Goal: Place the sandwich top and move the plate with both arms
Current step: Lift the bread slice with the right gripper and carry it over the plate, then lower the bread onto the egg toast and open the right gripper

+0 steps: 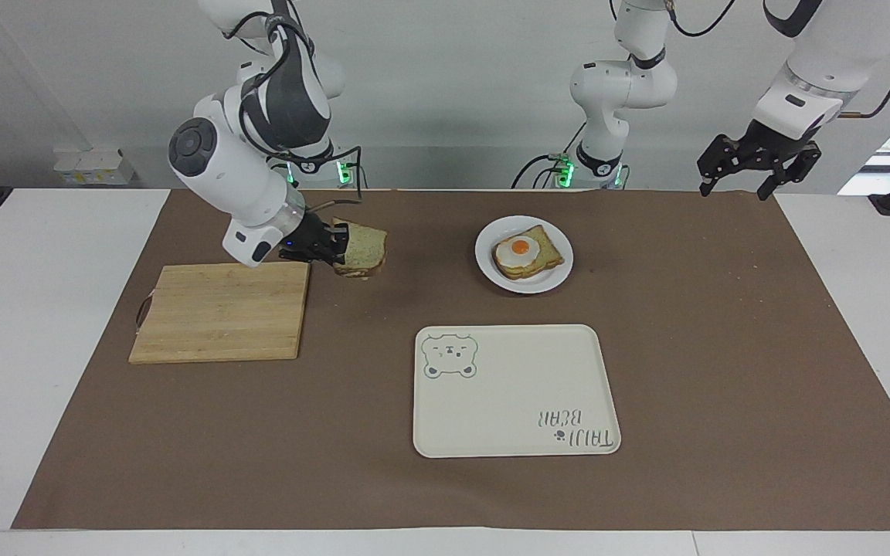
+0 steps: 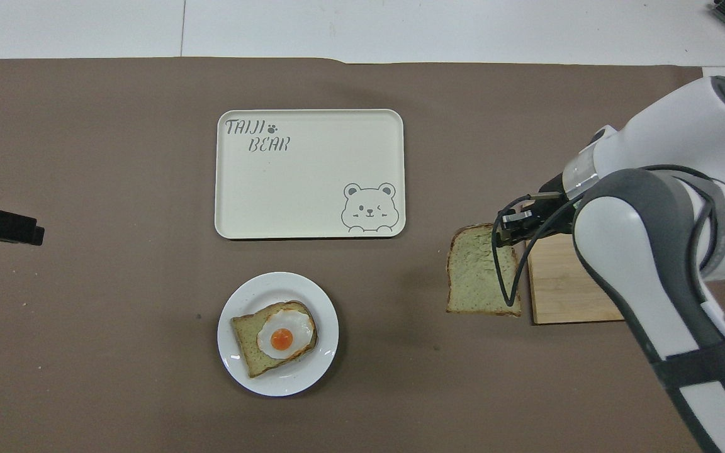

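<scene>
Sandwich top [image 1: 361, 249]: flat, brown-crusted, speckled slice

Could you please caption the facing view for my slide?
Right tool carries the sandwich top toward the plate; left arm waits.

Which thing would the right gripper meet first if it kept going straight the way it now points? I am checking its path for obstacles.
Probably the plate with the egg toast. The right gripper, shut on the sandwich top, points that way over bare brown mat; height is uncertain.
</scene>
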Motion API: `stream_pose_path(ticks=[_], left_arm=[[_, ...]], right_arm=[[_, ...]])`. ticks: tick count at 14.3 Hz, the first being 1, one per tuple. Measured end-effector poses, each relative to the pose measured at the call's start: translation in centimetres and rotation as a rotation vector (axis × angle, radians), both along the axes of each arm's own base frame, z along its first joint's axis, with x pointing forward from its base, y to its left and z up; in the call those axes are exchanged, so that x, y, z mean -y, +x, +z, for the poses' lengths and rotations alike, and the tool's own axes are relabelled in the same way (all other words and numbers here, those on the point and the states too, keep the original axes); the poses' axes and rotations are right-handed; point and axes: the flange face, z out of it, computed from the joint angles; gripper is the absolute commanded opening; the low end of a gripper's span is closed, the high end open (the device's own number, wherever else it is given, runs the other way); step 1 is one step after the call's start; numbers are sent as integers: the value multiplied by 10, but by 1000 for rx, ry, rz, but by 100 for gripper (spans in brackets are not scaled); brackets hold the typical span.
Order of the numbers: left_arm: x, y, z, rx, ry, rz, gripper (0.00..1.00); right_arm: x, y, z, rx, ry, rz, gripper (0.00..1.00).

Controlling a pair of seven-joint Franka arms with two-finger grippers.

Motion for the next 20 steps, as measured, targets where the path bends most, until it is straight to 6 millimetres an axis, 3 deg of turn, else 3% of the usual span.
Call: stream_pose_path(ticks=[8, 11, 14, 16, 20], left_arm=[[0, 0, 0, 0, 0, 0, 100], [0, 0, 0, 0, 0, 0, 100], [0, 0, 0, 0, 0, 0, 100], [0, 0, 0, 0, 0, 0, 100], [0, 0, 0, 0, 0, 0, 100]], right_arm=[[-143, -27, -10, 13, 64, -30, 0], [-181, -40, -17, 5, 99, -33, 0], [-205, -43, -22, -20, 192, -75, 0], [-232, -53, -33, -19, 191, -94, 0], [-288, -78, -74, -29, 173, -63, 0]])
